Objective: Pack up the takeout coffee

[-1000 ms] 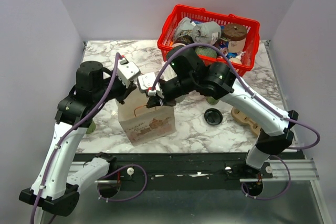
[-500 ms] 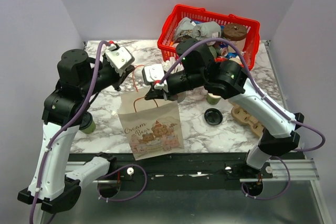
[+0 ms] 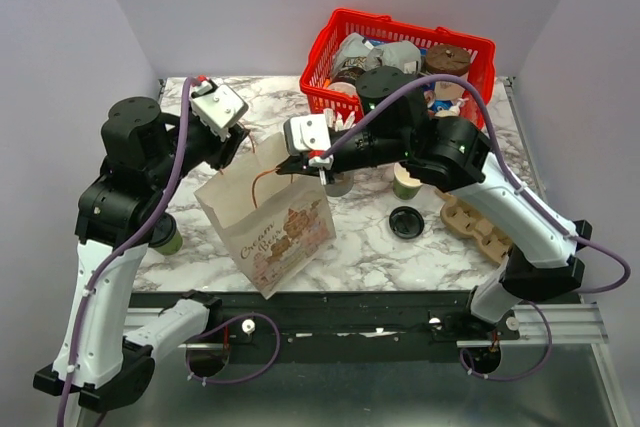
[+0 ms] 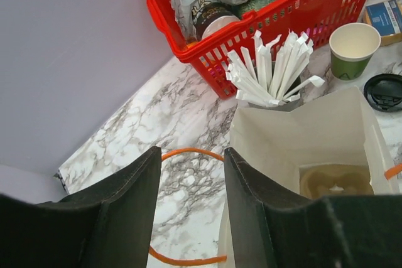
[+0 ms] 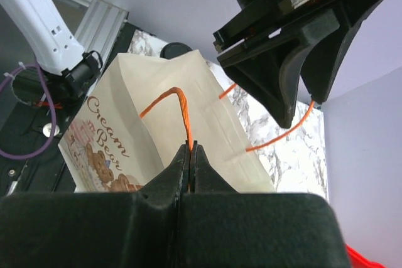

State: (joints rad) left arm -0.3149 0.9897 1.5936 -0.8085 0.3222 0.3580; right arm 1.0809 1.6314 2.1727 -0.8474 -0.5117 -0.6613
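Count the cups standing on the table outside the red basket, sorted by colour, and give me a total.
Green: 2, the lidless cup and the takeout coffee, which is partly hidden
Grey: 1, the cup of white sticks
Total: 3

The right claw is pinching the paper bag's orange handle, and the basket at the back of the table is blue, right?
Not quite. The basket is red, not blue, as the top external view shows. The rest is right: the right claw is shut on the orange handle of the paper bag, and the basket does sit at the back of the table.
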